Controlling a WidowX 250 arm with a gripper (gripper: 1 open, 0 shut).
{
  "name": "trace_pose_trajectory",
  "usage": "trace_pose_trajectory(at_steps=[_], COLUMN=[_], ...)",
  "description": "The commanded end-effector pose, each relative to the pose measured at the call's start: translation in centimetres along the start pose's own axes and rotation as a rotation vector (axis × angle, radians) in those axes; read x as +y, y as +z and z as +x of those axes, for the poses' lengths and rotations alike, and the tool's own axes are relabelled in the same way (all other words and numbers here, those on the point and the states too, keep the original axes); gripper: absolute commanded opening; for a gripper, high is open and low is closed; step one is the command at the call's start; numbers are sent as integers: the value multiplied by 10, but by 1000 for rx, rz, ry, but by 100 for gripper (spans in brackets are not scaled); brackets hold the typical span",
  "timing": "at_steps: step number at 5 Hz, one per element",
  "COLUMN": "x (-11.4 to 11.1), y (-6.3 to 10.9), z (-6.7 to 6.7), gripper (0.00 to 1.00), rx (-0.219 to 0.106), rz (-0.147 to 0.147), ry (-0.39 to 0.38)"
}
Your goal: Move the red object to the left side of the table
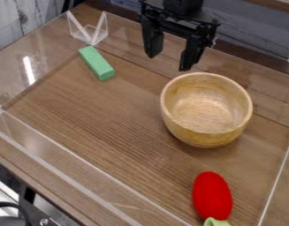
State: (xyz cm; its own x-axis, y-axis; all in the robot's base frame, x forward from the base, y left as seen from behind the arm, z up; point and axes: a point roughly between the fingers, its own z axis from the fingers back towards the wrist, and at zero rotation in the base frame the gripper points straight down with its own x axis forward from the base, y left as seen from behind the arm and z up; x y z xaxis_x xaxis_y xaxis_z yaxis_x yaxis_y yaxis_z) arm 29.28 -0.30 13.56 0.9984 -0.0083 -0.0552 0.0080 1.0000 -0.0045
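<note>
End effector: black two-fingered end effector (169, 50) at the top centre of the view, pointing down over the far part of the table; its fingers stand spread apart with nothing between them.
End effector fingers: one dark finger (149, 42) on the left and one on the right, both hanging clear of the surface and touching no object.
Red object: red oval toy (211, 193) with a green cap at its near end, lying on the table near the bottom right corner of the view, close to the near acrylic wall; well apart from the end effector.
Wooden bowl: round, light-coloured bowl (207, 107) standing upright right of centre, between the end effector and the red object; it touches neither.
Green block: rectangular green block (95, 62) lying flat at the upper left, set at an angle, well apart from the bowl and the red object.
Table: brown wood-grain table (99, 124) edged with clear acrylic walls (64, 172) along its sides.
Far corner: two clear panels meet in a raised corner (87, 31) just behind the green block.
</note>
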Motion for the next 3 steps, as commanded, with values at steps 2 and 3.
trace_pose_trajectory(at_steps=[2, 3], x=[-30, -58], y=[-36, -40], z=[-46, -62], gripper=[100, 100], rx=[45, 34], rz=[-58, -83], ry=[234, 347])
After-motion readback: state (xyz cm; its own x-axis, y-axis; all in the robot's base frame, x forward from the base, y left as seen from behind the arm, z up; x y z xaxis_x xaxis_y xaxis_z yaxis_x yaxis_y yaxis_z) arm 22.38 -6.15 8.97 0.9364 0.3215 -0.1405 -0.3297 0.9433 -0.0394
